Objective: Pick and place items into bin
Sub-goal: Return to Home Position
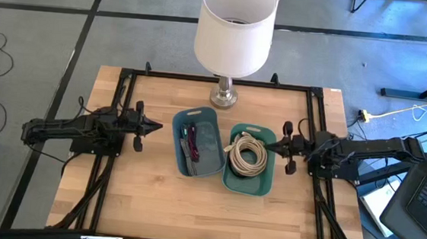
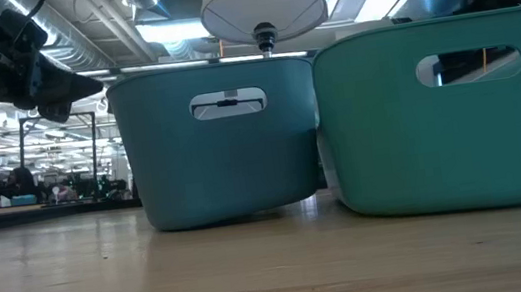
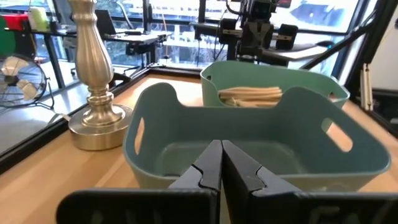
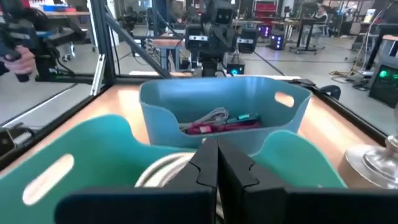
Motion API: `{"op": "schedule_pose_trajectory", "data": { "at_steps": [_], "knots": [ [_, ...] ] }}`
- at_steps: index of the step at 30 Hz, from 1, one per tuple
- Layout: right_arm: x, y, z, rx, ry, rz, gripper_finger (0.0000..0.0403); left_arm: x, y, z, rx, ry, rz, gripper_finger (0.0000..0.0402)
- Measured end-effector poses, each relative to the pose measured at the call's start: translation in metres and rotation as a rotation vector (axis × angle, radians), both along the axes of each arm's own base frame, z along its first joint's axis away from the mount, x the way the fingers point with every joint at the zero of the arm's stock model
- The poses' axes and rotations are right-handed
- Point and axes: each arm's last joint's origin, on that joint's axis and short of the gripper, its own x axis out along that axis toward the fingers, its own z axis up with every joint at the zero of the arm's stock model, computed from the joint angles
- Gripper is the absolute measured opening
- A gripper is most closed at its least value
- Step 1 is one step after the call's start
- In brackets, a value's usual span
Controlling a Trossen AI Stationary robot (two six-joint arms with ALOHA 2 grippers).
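Two bins stand side by side mid-table. The blue bin (image 1: pixel 199 142) on the left holds small red, purple and teal strap-like pieces (image 1: pixel 190 142) and a bundled grey cable. The teal bin (image 1: pixel 250 159) on the right holds coiled white cables (image 1: pixel 247 154). My left gripper (image 1: pixel 159 127) hovers shut, left of the blue bin, pointing level at it. My right gripper (image 1: pixel 268 147) hovers shut at the teal bin's right rim, pointing level toward the left. Neither holds anything.
A lamp with a white shade (image 1: pixel 234 28) and a metal base (image 1: pixel 223 97) stands at the table's far edge behind the bins. A black frame (image 1: pixel 125 74) runs around the tabletop. Bare wood (image 1: pixel 206 210) lies in front of the bins.
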Motion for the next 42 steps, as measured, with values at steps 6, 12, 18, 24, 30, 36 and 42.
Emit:
{"op": "schedule_pose_trajectory", "data": {
  "at_steps": [6, 12, 18, 24, 30, 36, 42],
  "knots": [
    [-0.003, -0.002, -0.018, -0.012, 0.046, -0.051, 0.0002, -0.001, 0.001, -0.006, 0.004, 0.070, 0.028, 0.0001],
    [-0.003, -0.002, -0.023, -0.006, 0.085, -0.053, 0.0003, -0.001, 0.001, -0.007, -0.040, 0.064, 0.035, 0.0003],
    [-0.005, -0.003, -0.029, 0.009, 0.151, -0.109, 0.0009, 0.000, -0.004, -0.006, -0.102, 0.056, -0.103, 0.0006],
    [-0.005, -0.003, -0.030, 0.018, 0.154, -0.112, 0.0023, 0.000, -0.013, -0.005, -0.051, 0.053, -0.293, 0.0015],
    [-0.005, -0.003, -0.030, 0.018, 0.154, -0.111, 0.0025, 0.000, -0.013, -0.005, 0.009, 0.059, -0.299, 0.0010],
    [-0.005, -0.003, -0.030, 0.018, 0.155, -0.111, 0.0025, 0.000, -0.013, -0.005, -0.033, 0.058, -0.294, 0.0009],
    [-0.005, -0.003, -0.030, 0.018, 0.156, -0.111, 0.0026, 0.000, -0.013, -0.005, -0.033, 0.059, -0.294, 0.0013]
  ]
}}
